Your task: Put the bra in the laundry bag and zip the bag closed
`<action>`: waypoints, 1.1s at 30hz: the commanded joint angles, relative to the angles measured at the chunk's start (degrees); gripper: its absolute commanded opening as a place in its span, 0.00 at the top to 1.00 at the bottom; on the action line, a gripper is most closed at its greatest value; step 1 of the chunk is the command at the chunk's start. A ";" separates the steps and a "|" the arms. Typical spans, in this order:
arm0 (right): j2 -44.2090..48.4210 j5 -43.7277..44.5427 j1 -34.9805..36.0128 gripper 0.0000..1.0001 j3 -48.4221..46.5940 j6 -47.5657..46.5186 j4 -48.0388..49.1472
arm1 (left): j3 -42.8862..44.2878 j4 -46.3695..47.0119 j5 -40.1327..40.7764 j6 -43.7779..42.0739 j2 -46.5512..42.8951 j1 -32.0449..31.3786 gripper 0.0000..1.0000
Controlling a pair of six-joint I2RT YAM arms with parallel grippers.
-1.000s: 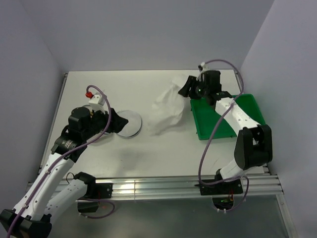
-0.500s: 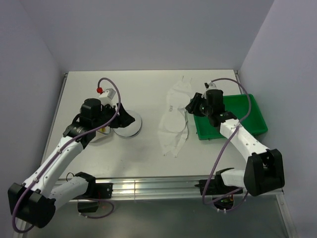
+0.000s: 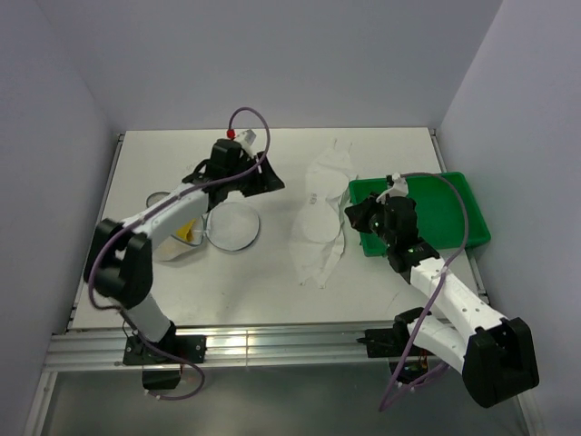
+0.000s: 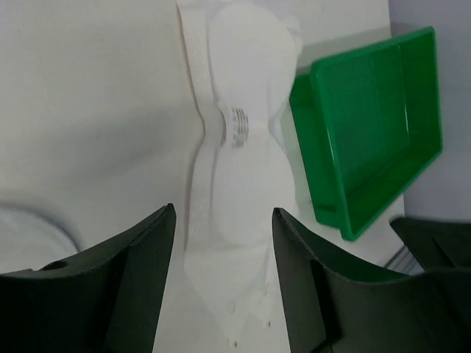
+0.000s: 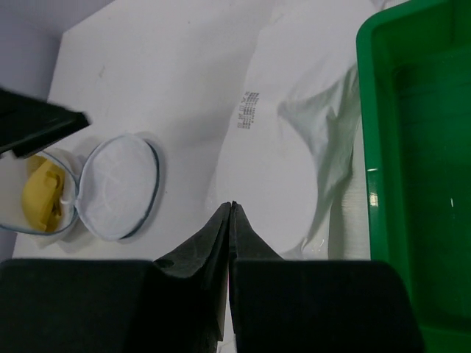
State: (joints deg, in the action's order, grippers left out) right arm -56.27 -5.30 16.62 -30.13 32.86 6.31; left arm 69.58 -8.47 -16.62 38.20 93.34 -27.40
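Two pincers flank the bra (image 3: 320, 218); we find it stretched near-to-far just left of the nearer, empty, pressed-together right pincer (image 5: 232, 207), left pincer (image 4: 221, 218) agape.

The left arm (image 3: 172, 204) crosses over the laundry bag (image 3: 233, 225) by the table's (image 3: 272, 282) left edge and hides part of its open half. Something yellow (image 5: 40, 193) sits inside, too unclear to name. From the left wrist only a cut-off sliver of its rim shows. The printed label (image 4: 238, 126) on the bra (image 4: 243, 169) is too small to read. The green tray (image 5: 419, 184) runs off the right wrist view.
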 commanded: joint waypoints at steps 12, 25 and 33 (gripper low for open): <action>0.64 -5.77 1.57 0.95 2.18 3.44 9.16 | 53.97 -11.92 1.42 -12.00 47.27 -0.55 0.42; -0.07 -4.54 2.54 0.94 2.09 3.26 9.34 | 56.19 -1.64 -8.86 -7.53 56.33 -1.17 0.36; -0.95 -4.02 2.89 0.94 1.83 3.17 9.34 | 58.82 2.22 -13.17 -3.14 59.15 -1.52 0.39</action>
State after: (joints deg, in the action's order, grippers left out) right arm -56.77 -10.02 18.90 -27.09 36.21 13.08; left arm 126.58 -8.80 -26.52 32.40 150.71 -28.23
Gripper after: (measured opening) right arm 0.060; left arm 0.617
